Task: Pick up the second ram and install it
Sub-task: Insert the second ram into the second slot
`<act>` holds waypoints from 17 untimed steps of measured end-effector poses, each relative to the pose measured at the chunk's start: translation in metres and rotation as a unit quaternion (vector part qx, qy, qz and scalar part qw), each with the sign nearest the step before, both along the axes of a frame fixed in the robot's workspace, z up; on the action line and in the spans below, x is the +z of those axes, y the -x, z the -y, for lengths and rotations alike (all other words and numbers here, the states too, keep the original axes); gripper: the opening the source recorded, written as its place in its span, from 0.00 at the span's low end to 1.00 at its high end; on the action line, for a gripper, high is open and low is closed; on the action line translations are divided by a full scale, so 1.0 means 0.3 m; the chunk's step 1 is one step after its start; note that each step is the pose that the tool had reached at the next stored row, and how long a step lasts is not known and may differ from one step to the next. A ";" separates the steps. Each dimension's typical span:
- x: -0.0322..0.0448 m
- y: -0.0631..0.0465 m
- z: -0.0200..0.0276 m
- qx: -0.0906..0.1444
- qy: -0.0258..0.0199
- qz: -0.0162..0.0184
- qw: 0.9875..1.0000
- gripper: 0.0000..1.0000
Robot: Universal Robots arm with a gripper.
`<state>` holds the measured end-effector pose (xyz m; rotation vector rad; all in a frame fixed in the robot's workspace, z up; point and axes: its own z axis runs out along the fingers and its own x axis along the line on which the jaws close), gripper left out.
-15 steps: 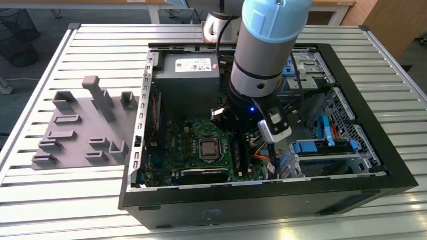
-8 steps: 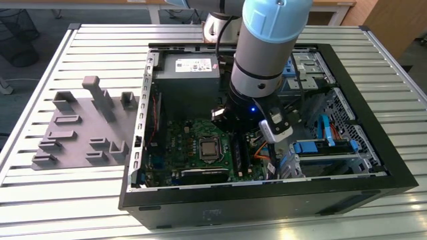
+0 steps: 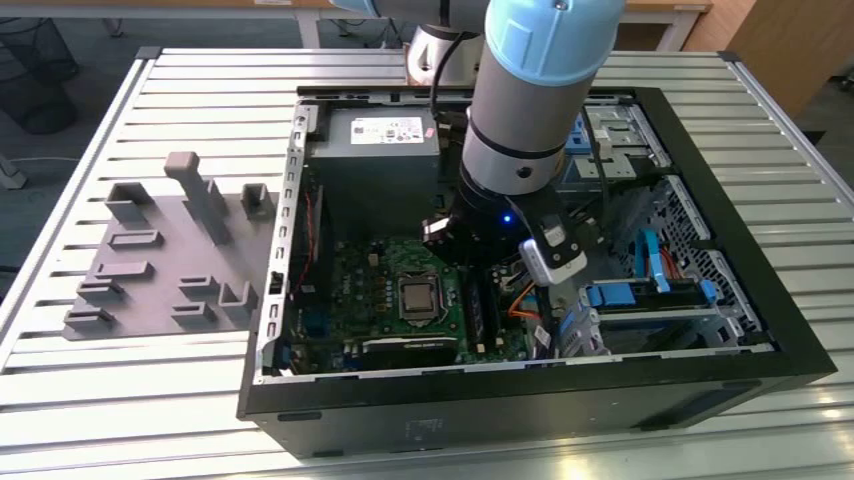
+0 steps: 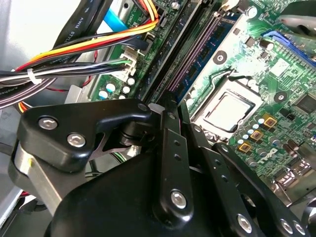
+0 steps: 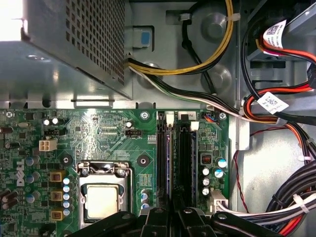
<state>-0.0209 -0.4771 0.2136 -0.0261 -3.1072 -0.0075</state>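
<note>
Second ram [image 4: 205, 66]: blue board, dark chips, edge-on in the second wrist view. It stands upright along the long black memory slots [image 5: 186, 158], between the CPU socket [image 5: 101, 200] and the wire side of the green motherboard [image 5: 113, 133]. Can't tell if it is fully seated. Can't rule out that this is the other stick either.

Gripper [image 4: 170, 106] sits right over the middle of that slot row, tip short of the white slot latch [image 5: 169, 118]. Can't tell whether it is clenched on the stick or released; its own black linkage blocks the contact point.

Further out, a cable bundle [image 4: 74, 54] in orange, yellow and black runs just beside the slots. The arm [image 3: 534, 100] reaches down into the open PC case [image 3: 534, 385], next to the power supply [image 3: 376, 150].

Risks, as I judge them:
- Stick tilted or notch off, so it jams, or one end seats and the other stays up.
- Latch not fully open, so it blocks the corner and the clip never closes.
- Push off-centre, so the motherboard flexes or the edge contacts get damaged.
- Wrist close to the cables, so they could snag or drag a connector.
- Tight gap to the neighbouring slot, so the tip could knock whatever sits there.
</note>
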 end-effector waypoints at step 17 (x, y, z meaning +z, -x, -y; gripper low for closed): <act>-0.007 0.000 -0.008 0.005 0.000 0.000 1.000 0.14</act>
